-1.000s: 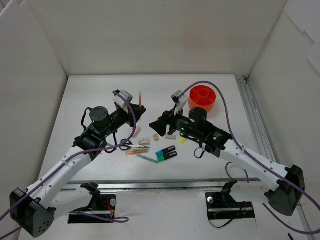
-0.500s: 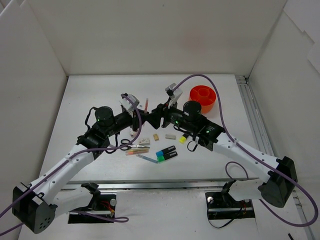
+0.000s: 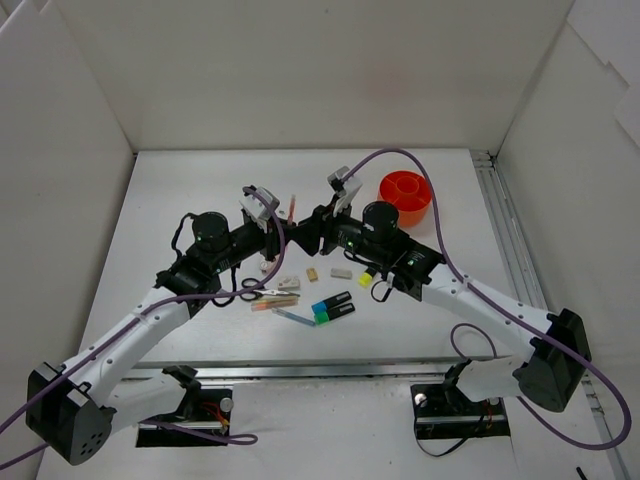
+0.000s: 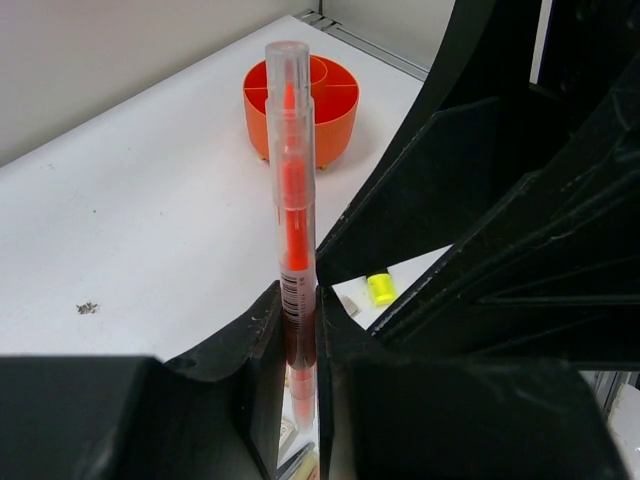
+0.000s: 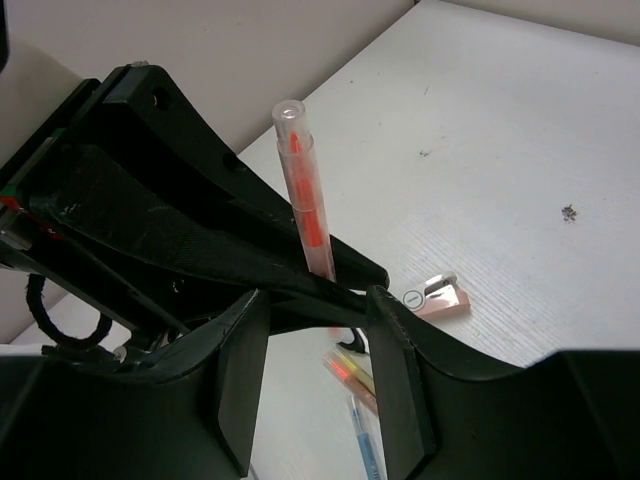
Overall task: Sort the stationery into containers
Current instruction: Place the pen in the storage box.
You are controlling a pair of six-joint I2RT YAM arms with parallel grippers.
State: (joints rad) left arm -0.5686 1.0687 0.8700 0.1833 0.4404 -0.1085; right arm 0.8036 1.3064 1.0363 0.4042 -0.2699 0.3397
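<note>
Table (image 3: 180, 200), white and walled on three sides, with both arms meeting over its middle. Orange cup (image 3: 405, 194) stands toward the back right. Left gripper (image 4: 298, 310) is clamped tight on the orange pen (image 4: 292, 200), held upright above the table, well left of the cup. Right gripper (image 5: 315, 305) has its jaws apart, one either side of the pen's base, seemingly not touching it. One pair of scissors (image 3: 262, 293) lies half under the left arm. Three highlighters (image 3: 332, 302): two plain, the yellow-ended one (image 3: 366, 278) mostly hidden by the right arm. Three loose pens (image 3: 280, 308); probably three erasers (image 3: 312, 273).
</note>
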